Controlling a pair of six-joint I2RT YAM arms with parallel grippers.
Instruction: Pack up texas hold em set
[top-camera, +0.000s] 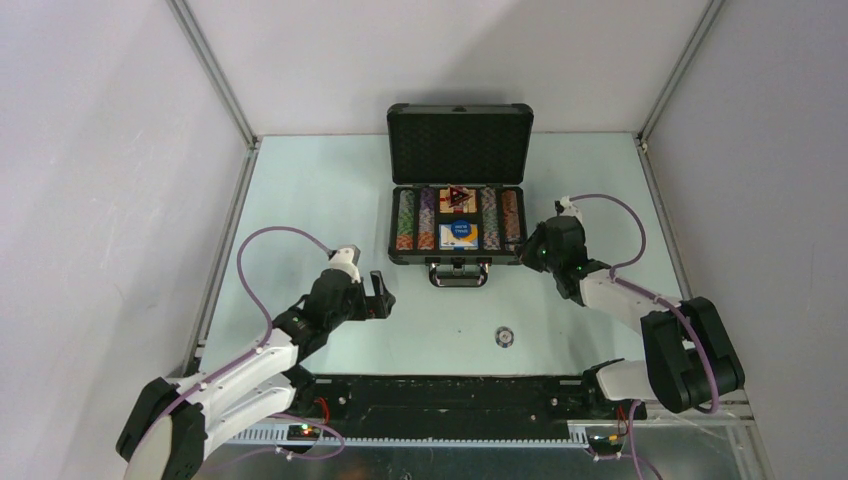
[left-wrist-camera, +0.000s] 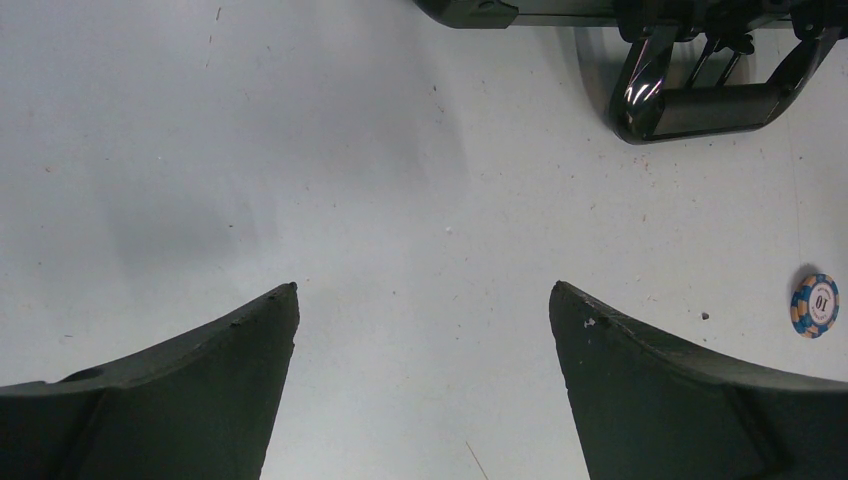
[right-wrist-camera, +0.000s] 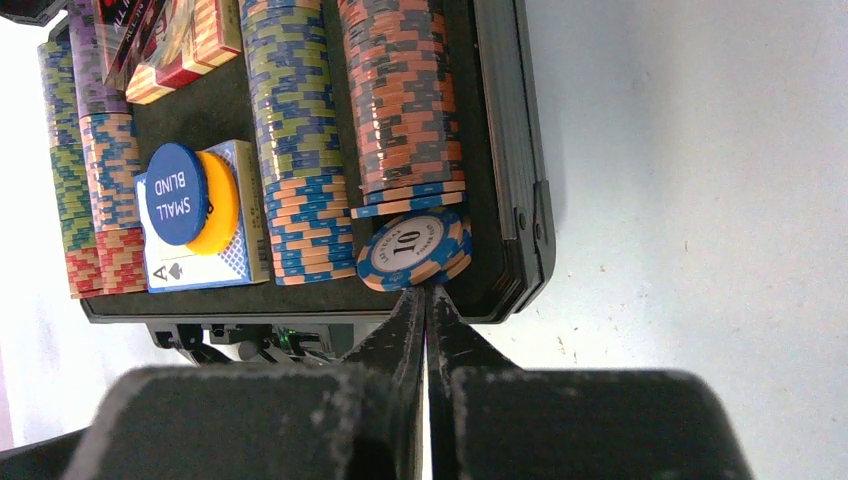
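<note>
1. My right claw (right-wrist-camera: 425, 292) has its two fingers pressed together with hardly a gap. Their tips meet the rim of a blue-and-orange "10" chip (right-wrist-camera: 412, 248) at 12 o'clock; I cannot tell whether they pinch it.
2. That chip leans at the near end of the orange chip row (right-wrist-camera: 400, 100), the right-hand row in the briefcase (top-camera: 458, 258).
3. At 9 o'clock of it runs a blue-and-green chip row (right-wrist-camera: 295, 130). Past that, a blue "SMALL BLIND" button (right-wrist-camera: 177, 193) overlaps an orange button (right-wrist-camera: 222, 203) on a blue card pack (right-wrist-camera: 215, 255).
4. A red card box (right-wrist-camera: 170, 50) lies towards 11 o'clock.
5. From above, the briefcase stands open at 12 o'clock on the table (top-camera: 300, 200), lid upright, handle (top-camera: 459, 273) towards me.
6. My left claw (left-wrist-camera: 424, 290) is spread wide over bare table, holding nothing, at 8 o'clock of the briefcase.
7. In its wrist view the handle sits at 1 o'clock and a loose "10" chip (left-wrist-camera: 815, 305) at 3 o'clock, flat on the table.
</note>
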